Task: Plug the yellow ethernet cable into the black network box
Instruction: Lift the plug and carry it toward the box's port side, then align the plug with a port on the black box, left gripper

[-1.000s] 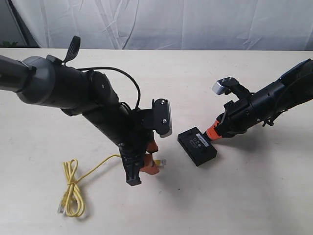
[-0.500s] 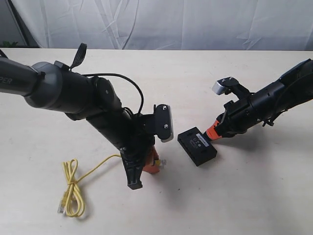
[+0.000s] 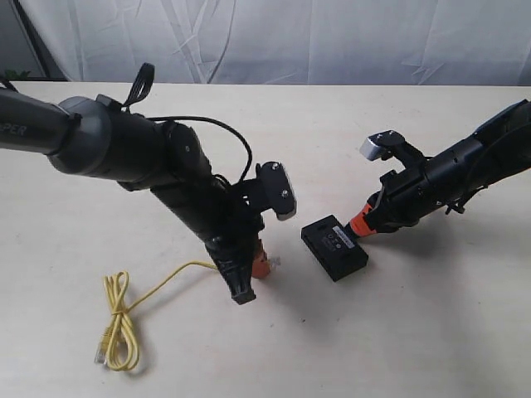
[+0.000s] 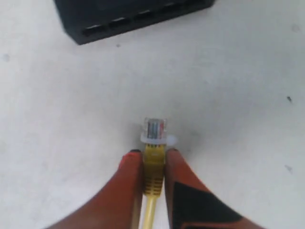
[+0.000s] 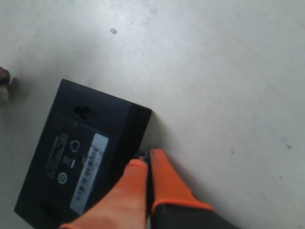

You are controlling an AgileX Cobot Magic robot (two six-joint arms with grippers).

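The yellow ethernet cable (image 3: 121, 320) lies partly coiled at the front left, and its free run leads up to my left gripper (image 3: 264, 264). That gripper (image 4: 153, 155) is shut on the cable's yellow boot just behind the clear plug (image 4: 155, 129). The plug points at the port side of the black network box (image 4: 133, 16), a short gap away. The box (image 3: 334, 247) lies flat with its white label strip up. My right gripper (image 3: 362, 225) is shut with nothing between its fingers, its orange tips (image 5: 145, 160) resting against the box's (image 5: 81, 162) far side.
The pale table (image 3: 332, 124) stretches out behind both arms, with a white curtain (image 3: 274, 37) at the back. The left arm's black cable (image 3: 207, 124) loops over its forearm. The cable's other plug (image 3: 101, 356) rests near the front edge.
My left arm has swung and turned, carrying the plug a little down and toward the box, with the cable dragged along. The right gripper and the box have stayed put.
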